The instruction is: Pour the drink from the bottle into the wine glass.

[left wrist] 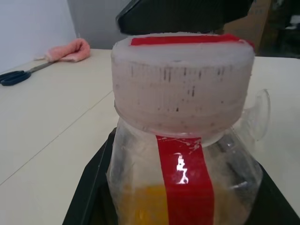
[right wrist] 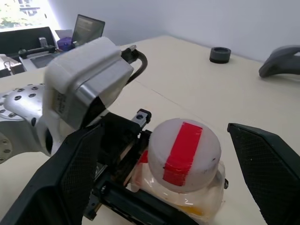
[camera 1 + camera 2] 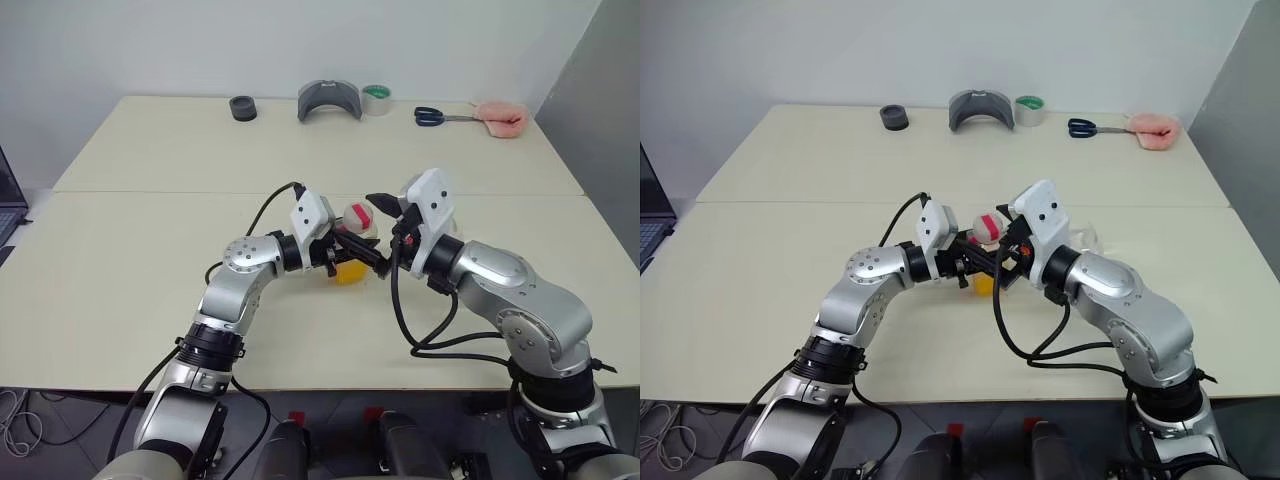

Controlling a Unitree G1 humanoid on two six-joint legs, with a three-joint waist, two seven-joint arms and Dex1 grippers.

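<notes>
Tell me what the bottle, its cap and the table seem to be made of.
The bottle: probably thin clear plastic; you see the orange drink through scuffed, slightly dented walls.
The cap: likely matte whitish plastic, with fine ribbing round its side and a strip of red tape across the top.
The table: smooth cream surface, maybe laminate; the core cannot be told.
</notes>
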